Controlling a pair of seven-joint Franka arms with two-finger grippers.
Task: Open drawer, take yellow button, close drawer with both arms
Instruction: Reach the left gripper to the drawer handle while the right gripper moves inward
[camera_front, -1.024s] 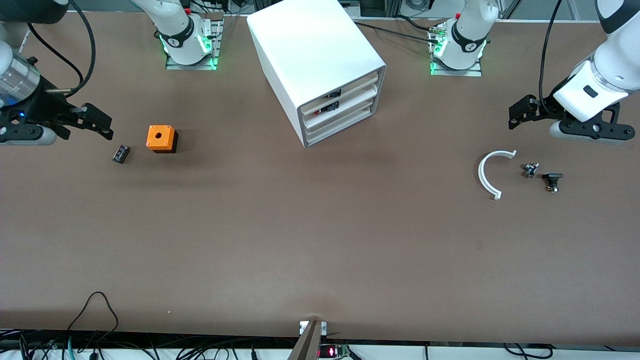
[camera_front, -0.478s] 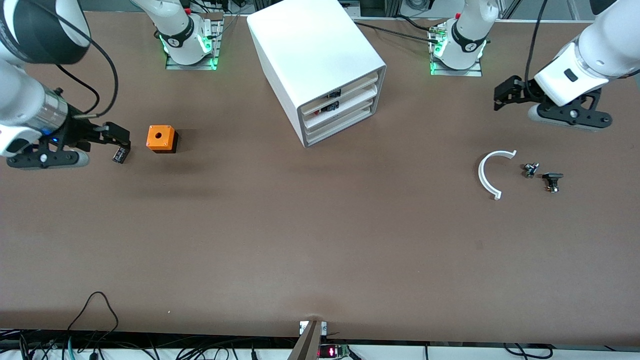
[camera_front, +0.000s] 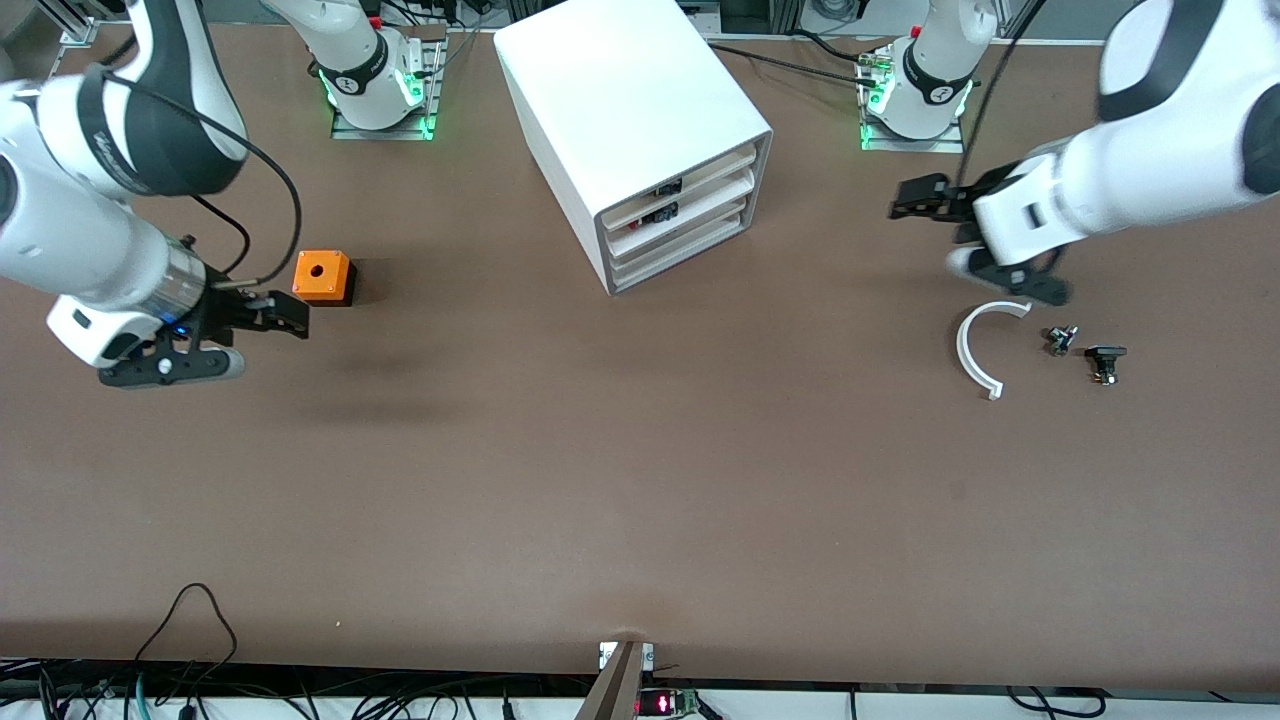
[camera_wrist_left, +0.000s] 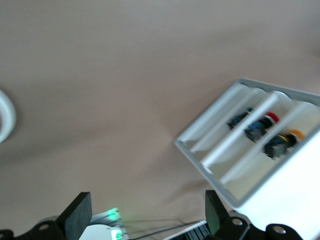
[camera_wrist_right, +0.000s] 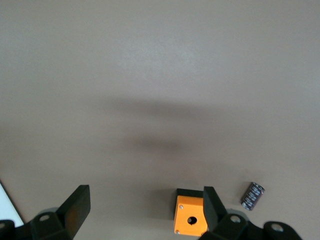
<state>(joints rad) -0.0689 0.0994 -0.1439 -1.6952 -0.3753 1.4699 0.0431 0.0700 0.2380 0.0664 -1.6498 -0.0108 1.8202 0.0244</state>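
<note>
The drawer (camera_front: 690, 180) lies at about nine o'clock from the left gripper (camera_front: 925, 200), which hangs released over the tabletop (camera_front: 640, 480) and is the closer one. The right gripper (camera_front: 285, 320), also released and empty, hovers by the orange box (camera_front: 322, 277), well apart from the cabinet (camera_front: 630, 130).

Even, bright overhead light falls on the matte brown table (camera_front: 640, 480), with no harsh glare. Soft, diffuse shadows lie under both arms, and a short dark one hugs the small orange cube box (camera_front: 322, 276). The glossy white boxy cabinet (camera_front: 620, 110) is nearly blown out on top. Green lamps glow at the arm bases. The left wrist view is smeared by motion blur; the right wrist view looks soft.
</note>
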